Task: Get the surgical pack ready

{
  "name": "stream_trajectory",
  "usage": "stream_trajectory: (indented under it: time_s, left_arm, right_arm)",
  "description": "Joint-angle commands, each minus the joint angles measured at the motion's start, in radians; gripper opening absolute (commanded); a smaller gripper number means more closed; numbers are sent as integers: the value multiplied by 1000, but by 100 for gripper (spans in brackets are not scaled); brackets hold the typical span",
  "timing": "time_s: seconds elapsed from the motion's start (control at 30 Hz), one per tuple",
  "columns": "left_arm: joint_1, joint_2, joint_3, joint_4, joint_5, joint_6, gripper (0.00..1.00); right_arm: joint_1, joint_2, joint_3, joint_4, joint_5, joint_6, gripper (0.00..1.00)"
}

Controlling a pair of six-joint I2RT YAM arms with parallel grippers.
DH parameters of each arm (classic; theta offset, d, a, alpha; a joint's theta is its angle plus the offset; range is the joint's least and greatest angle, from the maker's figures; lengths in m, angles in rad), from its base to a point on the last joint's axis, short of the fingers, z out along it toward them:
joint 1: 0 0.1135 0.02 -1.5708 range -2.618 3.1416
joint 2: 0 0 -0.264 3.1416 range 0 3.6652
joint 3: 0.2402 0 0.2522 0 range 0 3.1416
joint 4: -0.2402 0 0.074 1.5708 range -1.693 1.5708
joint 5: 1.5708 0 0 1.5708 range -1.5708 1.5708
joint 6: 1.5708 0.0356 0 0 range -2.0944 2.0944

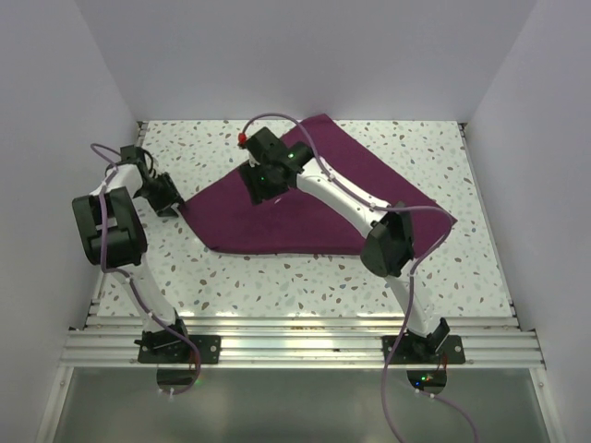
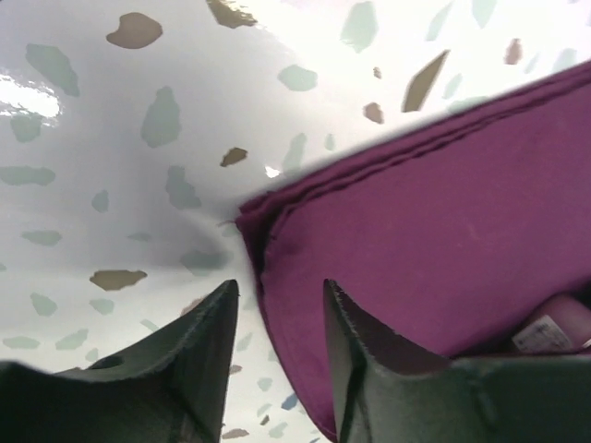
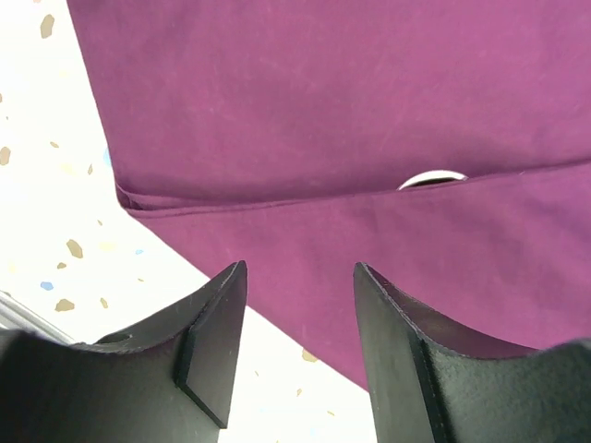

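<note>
The surgical pack (image 1: 314, 208) is a deep purple cloth, folded over into a rough triangle on the speckled table (image 1: 277, 277). My left gripper (image 1: 170, 207) is at its left corner. In the left wrist view it (image 2: 277, 288) stands open, and the layered corner of the cloth (image 2: 443, 203) lies just ahead, its edge running down between the fingers. My right gripper (image 1: 256, 191) hovers over the cloth's upper left part. In the right wrist view it (image 3: 300, 268) is open and empty above the cloth (image 3: 323, 111), near a fold line and the cloth's edge.
Aluminium rails (image 1: 295, 340) run along the near edge by the arm bases. White walls (image 1: 55, 111) enclose the table on three sides. A small white arc (image 3: 431, 178) peeks out at the cloth's fold line; I cannot tell what it is.
</note>
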Motion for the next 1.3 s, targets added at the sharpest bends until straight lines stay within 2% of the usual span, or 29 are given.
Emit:
stream_trajectory:
  time_s: [0.0, 0.2, 0.33, 0.63, 0.83, 1.1, 1.27]
  left_arm:
    - [11, 26, 49, 39, -30, 48, 48]
    - [9, 59, 74, 74, -70, 104, 56]
    - [8, 96, 72, 114, 16, 150, 57]
    - [-1, 111, -6, 186, 94, 228, 56]
    - [-63, 133, -17, 148, 76, 239, 56]
    - [-66, 139, -8, 71, -7, 234, 55]
    - [-67, 142, 0, 43, 16, 243, 53]
  right_arm:
    - [-7, -35, -33, 35, -45, 42, 53]
    - [-7, -30, -44, 36, -59, 30, 52]
    - [-9, -24, -43, 39, -82, 18, 52]
    - [-9, -58, -110, 62, -97, -25, 52]
    - [-9, -62, -126, 73, -110, -31, 51]
    - [-6, -33, -118, 108, -162, 13, 49]
    - [6, 1, -97, 113, -194, 33, 48]
